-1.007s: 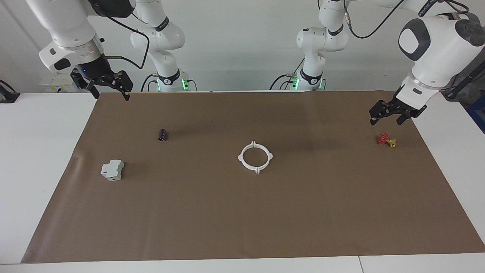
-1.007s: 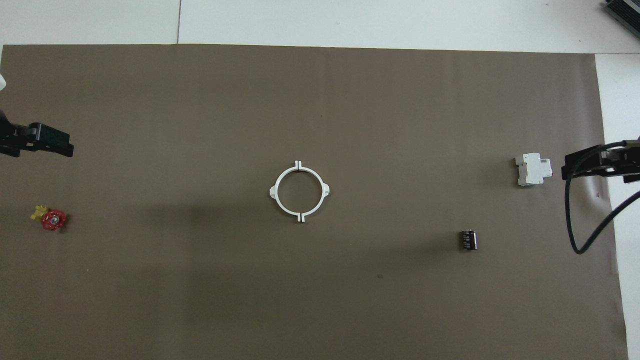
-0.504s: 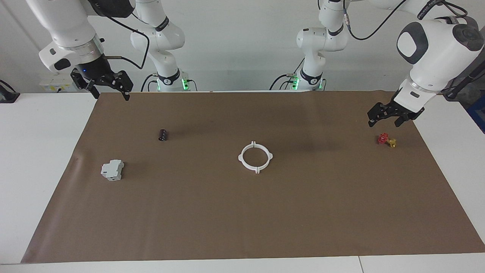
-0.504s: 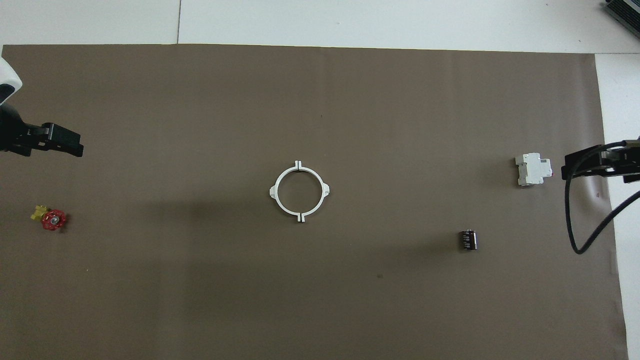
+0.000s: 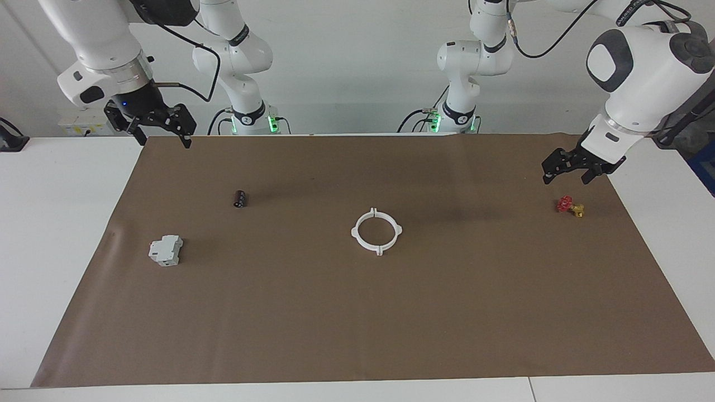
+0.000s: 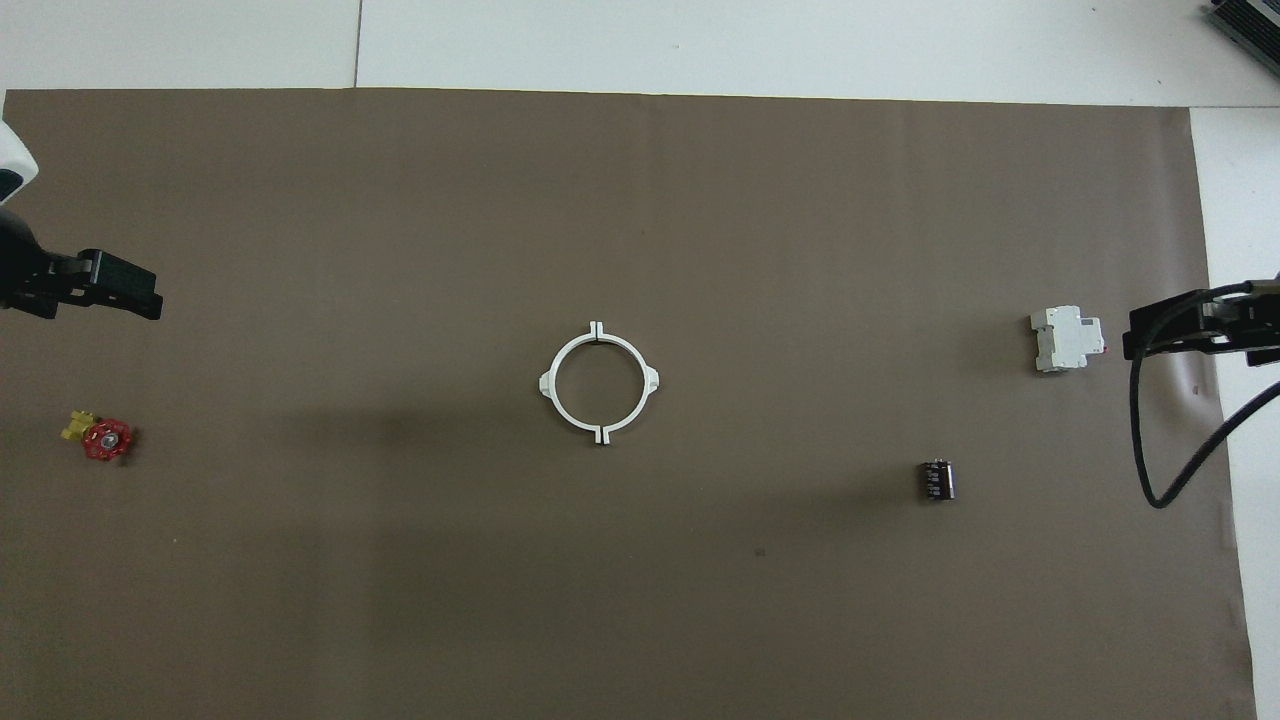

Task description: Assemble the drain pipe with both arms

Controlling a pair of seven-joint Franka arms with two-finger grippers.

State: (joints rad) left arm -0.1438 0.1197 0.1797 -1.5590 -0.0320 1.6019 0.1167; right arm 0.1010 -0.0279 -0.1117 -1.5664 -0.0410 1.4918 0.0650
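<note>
Rings of thin white plastic, two half-arcs with small tabs, lie joined as one drain pipe (image 5: 376, 231) at the middle of the frame in both views, flat on the brown paper mat (image 5: 357, 312) that covers the white tabletop (image 5: 56, 223). Nothing touches it.

The left gripper (image 5: 567, 170) hangs at the right edge of the facing view, above the mat, its black fingers spread and holding nothing. Just below it in that view sits a small red-and-yellow valve piece (image 5: 570, 206), apart from the fingers. In the overhead view this gripper (image 6: 140, 300) enters from the left edge, with the valve piece (image 6: 100, 438) lower in the frame.

The right gripper (image 5: 162, 137) is at the upper left of the facing view, over the mat's corner, fingers spread and empty. In the overhead view only its dark tip (image 6: 1165, 335) shows at the right edge, and it looks close to the grey-white boxy block (image 6: 1067, 340), though from above I cannot tell how high it hangs.

In the facing view the block (image 5: 165, 250) rests at centre left, and a small dark cylinder (image 5: 240, 199) lies on its side above it in the frame. Both are well apart from the drain pipe.
</note>
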